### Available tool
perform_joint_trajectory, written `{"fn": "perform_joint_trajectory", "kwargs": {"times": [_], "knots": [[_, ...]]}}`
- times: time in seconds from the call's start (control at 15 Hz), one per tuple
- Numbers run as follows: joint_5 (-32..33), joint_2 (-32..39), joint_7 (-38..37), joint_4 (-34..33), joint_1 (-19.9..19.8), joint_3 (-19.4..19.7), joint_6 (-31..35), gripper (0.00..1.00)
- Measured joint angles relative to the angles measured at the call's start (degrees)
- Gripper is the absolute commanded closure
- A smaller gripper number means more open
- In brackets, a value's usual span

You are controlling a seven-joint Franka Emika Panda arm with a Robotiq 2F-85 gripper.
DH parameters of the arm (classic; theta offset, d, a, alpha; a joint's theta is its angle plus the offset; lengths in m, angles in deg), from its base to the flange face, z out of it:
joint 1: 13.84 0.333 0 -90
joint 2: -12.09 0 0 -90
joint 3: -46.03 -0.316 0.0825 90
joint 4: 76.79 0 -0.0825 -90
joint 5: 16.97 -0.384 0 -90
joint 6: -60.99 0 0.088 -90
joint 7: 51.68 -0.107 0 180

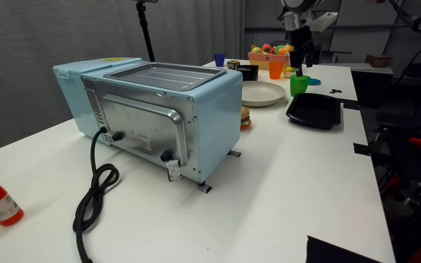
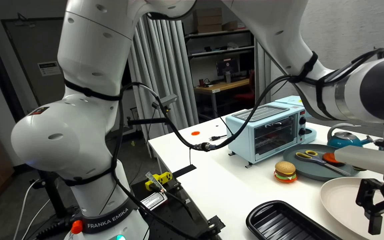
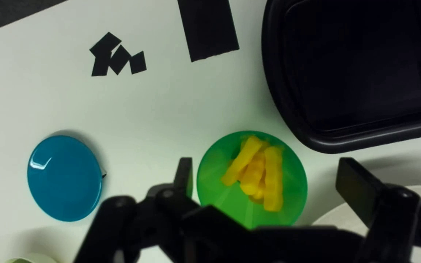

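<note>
In an exterior view I see the white table (image 1: 305,190) brightly lit, gloom at three o'clock. The wrist view is dimmer, the gripper (image 3: 267,175) blurred at six o'clock; glare marks the ten-o'clock side of the blue disc (image 3: 65,182).

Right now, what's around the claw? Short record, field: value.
Claw: open, holding nothing
Nearest: green cup, upright, between the fingertips in the wrist view, a gap showing at each
In the green cup: yellow strips; what they are, unclear
Beside it: black tray, pale plate
Close by: blue disc, orange cup
Further along: light-blue toaster oven, burger
Surface: white table
</note>
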Motion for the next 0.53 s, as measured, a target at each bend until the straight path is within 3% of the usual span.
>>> {"fn": "perform_joint_trajectory", "kwargs": {"times": [0.53], "knots": [[0.0,6.4,10.8,-5.5,-3.2,-1.6,0.0,0.00]]}}
